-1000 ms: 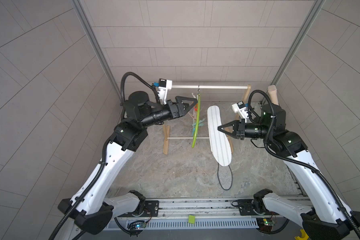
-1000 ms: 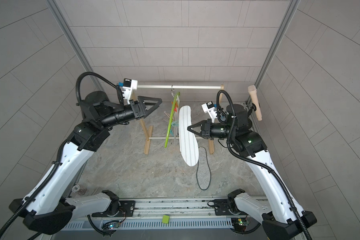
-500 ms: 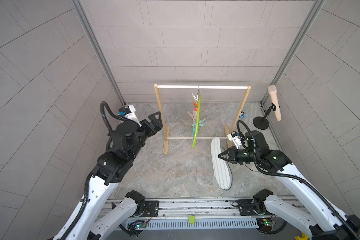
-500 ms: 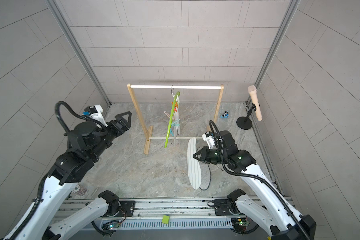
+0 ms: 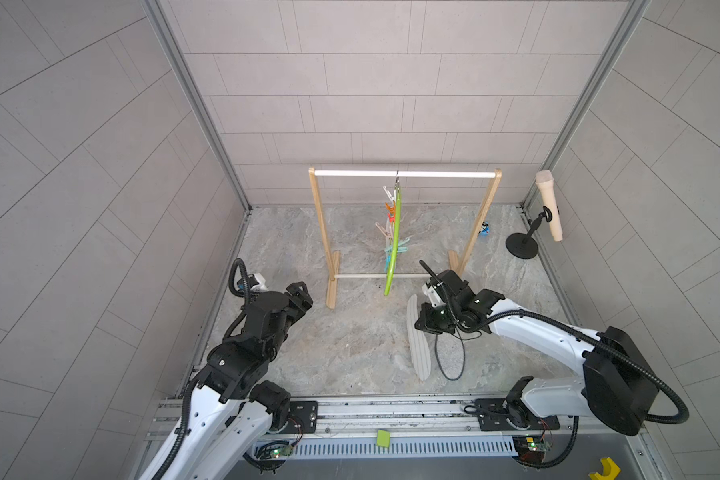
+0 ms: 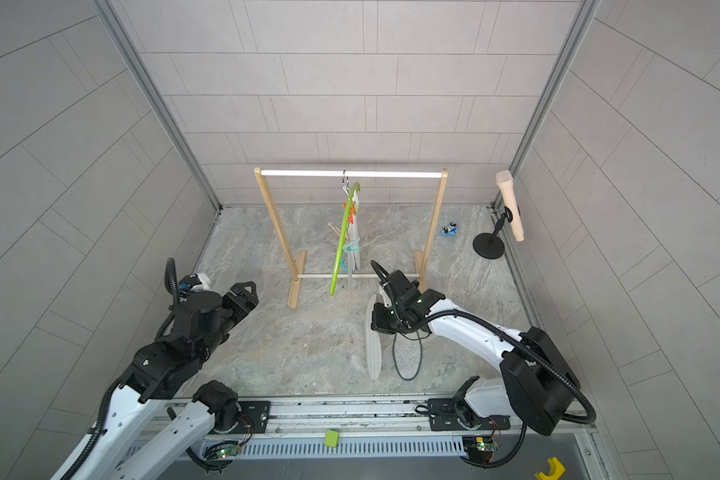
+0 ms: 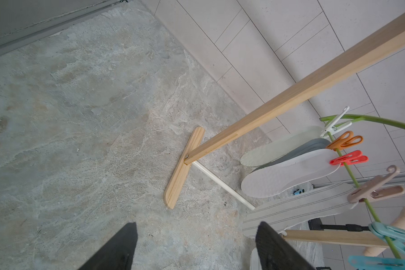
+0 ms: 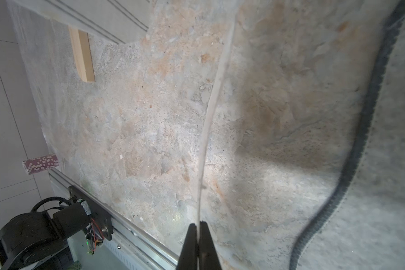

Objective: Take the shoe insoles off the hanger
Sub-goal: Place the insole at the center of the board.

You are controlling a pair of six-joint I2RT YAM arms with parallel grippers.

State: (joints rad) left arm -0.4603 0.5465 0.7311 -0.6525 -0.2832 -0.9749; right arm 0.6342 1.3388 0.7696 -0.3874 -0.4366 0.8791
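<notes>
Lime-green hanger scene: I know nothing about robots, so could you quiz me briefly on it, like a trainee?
1. True or false: the right hand is shut on a white grey-striped foot-shaped insole.
2. Which insole lies on the stone floor? A pale mint; B grey felt black-edged; C white dotted.
3. In the left wrist view, how many insoles hang clipped to the lime-green arched plastic hanger?
Key: 1 true; 2 B; 3 four.
</notes>
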